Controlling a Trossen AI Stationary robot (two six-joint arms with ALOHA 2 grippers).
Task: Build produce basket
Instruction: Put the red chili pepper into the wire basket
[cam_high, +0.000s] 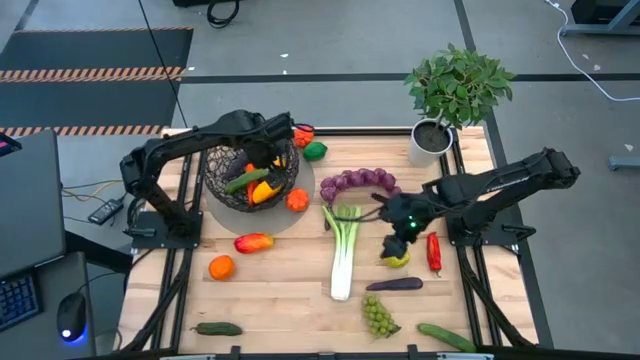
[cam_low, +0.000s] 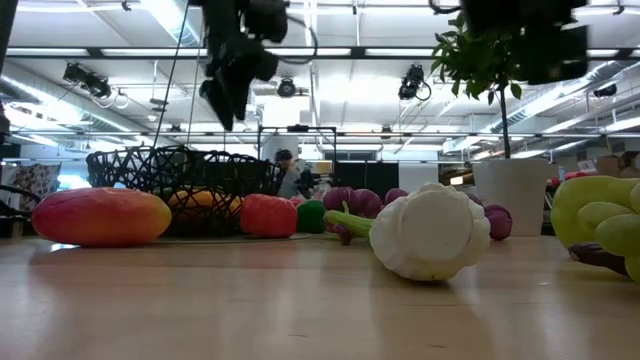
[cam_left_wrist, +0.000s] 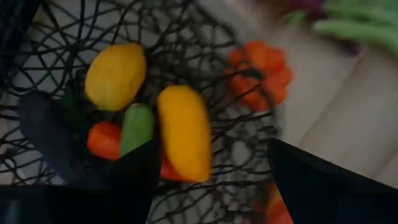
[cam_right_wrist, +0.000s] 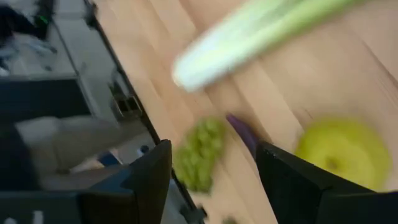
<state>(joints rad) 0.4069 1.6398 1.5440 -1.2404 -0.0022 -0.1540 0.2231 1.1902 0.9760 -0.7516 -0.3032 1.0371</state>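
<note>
The basket (cam_high: 250, 170), a round bowl of dark open wire mesh, sits near the table's (cam_high: 290, 290) far left corner holding yellow, orange and green produce (cam_left_wrist: 184, 130). The left gripper (cam_high: 272, 150) hangs over it, jaws apart and empty. The right gripper (cam_high: 398, 232) hovers over the yellow-green fruit (cam_right_wrist: 345, 152) right of centre, jaws parted, holding nothing; green produce lies along the near edge
</note>
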